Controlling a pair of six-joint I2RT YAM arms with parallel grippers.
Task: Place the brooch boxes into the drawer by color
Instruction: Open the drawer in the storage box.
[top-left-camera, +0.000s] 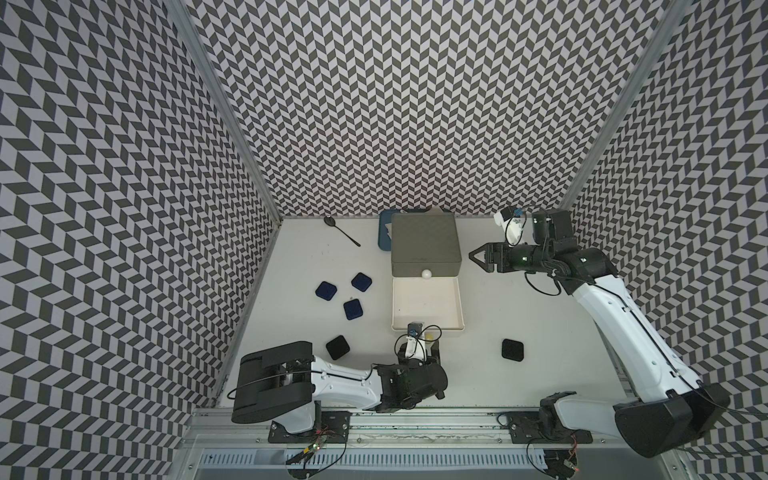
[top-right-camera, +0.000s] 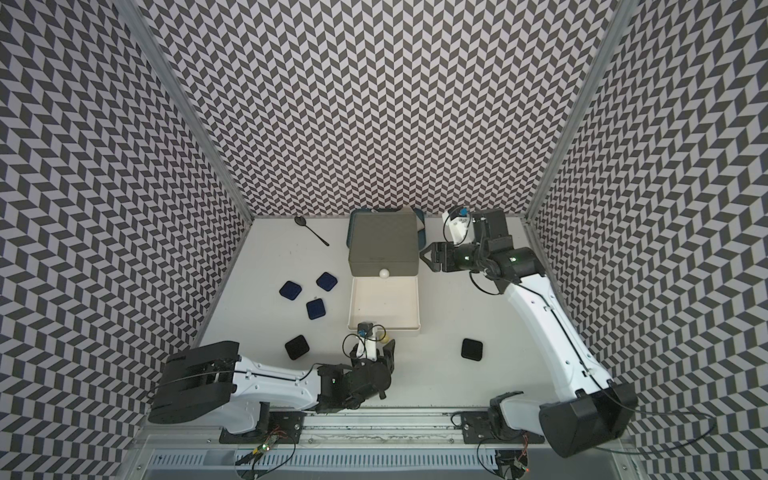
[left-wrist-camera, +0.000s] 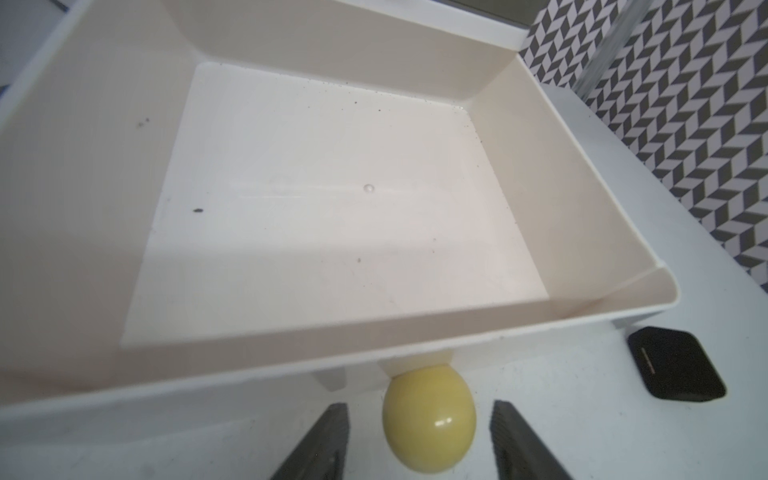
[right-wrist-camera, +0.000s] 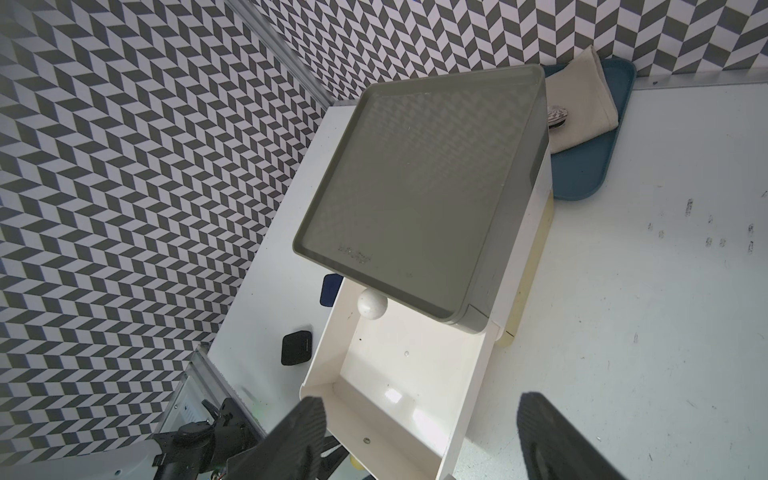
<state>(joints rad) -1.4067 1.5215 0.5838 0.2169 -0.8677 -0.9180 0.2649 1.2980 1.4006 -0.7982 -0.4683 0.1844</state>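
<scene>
The drawer chest (top-left-camera: 424, 245) has a grey top, and its white drawer (top-left-camera: 459, 303) is pulled out with nothing inside. My left gripper (left-wrist-camera: 419, 405) is open, one finger on each side of the drawer's yellow knob (left-wrist-camera: 428, 419), with gaps to both. Three navy brooch boxes (top-left-camera: 326, 290) (top-left-camera: 361, 281) (top-left-camera: 353, 309) lie left of the drawer. One black box (top-left-camera: 337, 347) sits near my left arm and another (top-left-camera: 513, 349) lies to the right. My right gripper (top-left-camera: 473, 254) hovers open, right of the chest, holding nothing. No red box shows.
A black spoon (top-left-camera: 340, 230) lies at the back left. Behind the chest is a dark blue tray (right-wrist-camera: 590, 174) with a folded cloth (right-wrist-camera: 582, 104) on it. Patterned walls close in three sides, and a metal rail (top-left-camera: 415, 419) runs along the front edge.
</scene>
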